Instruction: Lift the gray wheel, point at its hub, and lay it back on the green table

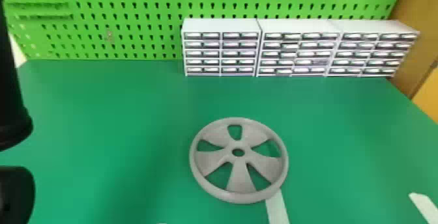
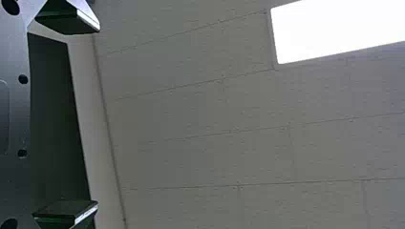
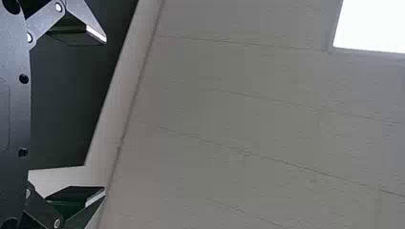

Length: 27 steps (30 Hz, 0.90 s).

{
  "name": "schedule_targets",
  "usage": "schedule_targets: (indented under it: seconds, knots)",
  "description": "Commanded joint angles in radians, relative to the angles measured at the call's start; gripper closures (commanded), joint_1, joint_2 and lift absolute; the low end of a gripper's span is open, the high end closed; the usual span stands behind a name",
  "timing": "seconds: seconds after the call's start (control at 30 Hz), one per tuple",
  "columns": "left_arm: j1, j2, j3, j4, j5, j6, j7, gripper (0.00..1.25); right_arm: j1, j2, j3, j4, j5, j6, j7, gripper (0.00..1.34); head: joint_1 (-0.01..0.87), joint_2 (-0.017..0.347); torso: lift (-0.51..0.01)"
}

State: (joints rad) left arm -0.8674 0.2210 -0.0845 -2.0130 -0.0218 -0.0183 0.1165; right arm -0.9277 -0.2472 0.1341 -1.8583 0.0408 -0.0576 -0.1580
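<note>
One left arm (image 1: 11,116), black, at the left edge. One left gripper (image 2: 67,117), fingers wide apart, nothing held. One gray wheel (image 1: 241,176), five-spoked, flat on the green table (image 1: 114,125), ungripped; lift pending. One pale strip (image 1: 278,208), meeting the wheel's near rim; likely to snag or drag if caught in the grasp. One right gripper (image 3: 79,117), fingers wide apart, empty. Hazards, judged: low rim, so fingertips may scrape the table or slip off; one-sided hold, so the wheel may tilt and drop.
</note>
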Motion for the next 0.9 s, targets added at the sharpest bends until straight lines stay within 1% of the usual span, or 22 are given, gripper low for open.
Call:
schedule_targets:
  seconds: [0.0,0.07,0.17,0.27,0.37,0.5,0.6,0.67,0.8,0.87]
  knots:
    - [0.028,0.0,0.009,0.063,0.006,0.004,0.0,0.0,0.038,0.019,-0.014,0.064,-0.007,0.007,0.0,0.18,0.692,0.048,-0.093]
    - [0.041,0.0,0.011,0.083,-0.001,0.004,0.0,0.0,0.055,0.023,-0.019,0.079,0.001,0.013,-0.002,0.19,0.692,0.048,-0.093]
    - [0.068,-0.002,0.014,0.105,-0.003,0.018,0.005,0.0,0.086,0.025,-0.019,0.09,0.051,0.048,-0.015,0.19,0.692,0.048,-0.093]
    - [0.099,-0.002,0.025,0.137,-0.003,0.035,0.006,0.0,0.118,0.031,-0.022,0.12,0.024,0.065,-0.018,0.19,0.692,0.048,-0.093]
    - [0.128,-0.003,0.037,0.168,0.003,0.058,0.008,0.0,0.155,0.039,-0.028,0.139,0.024,0.081,-0.018,0.19,0.692,0.048,-0.093]
    - [0.177,-0.014,0.051,0.195,0.002,0.095,0.008,0.0,0.198,0.039,-0.028,0.151,0.014,0.105,-0.018,0.19,0.692,0.048,-0.093]
    - [0.223,-0.028,0.069,0.215,0.005,0.103,0.008,0.0,0.236,0.042,-0.024,0.157,0.011,0.116,-0.018,0.18,0.692,0.048,-0.093]
    - [0.255,-0.037,0.078,0.223,0.003,0.109,0.008,0.0,0.262,0.046,-0.025,0.163,0.014,0.119,-0.018,0.19,0.692,0.048,-0.093]
    - [0.314,-0.04,0.083,0.229,-0.007,0.12,0.008,0.0,0.323,0.062,-0.051,0.166,0.01,0.127,-0.018,0.19,0.692,0.048,-0.093]
    - [0.347,-0.049,0.097,0.229,-0.004,0.127,0.008,0.0,0.356,0.066,-0.062,0.166,0.008,0.131,-0.018,0.19,0.692,0.048,-0.093]
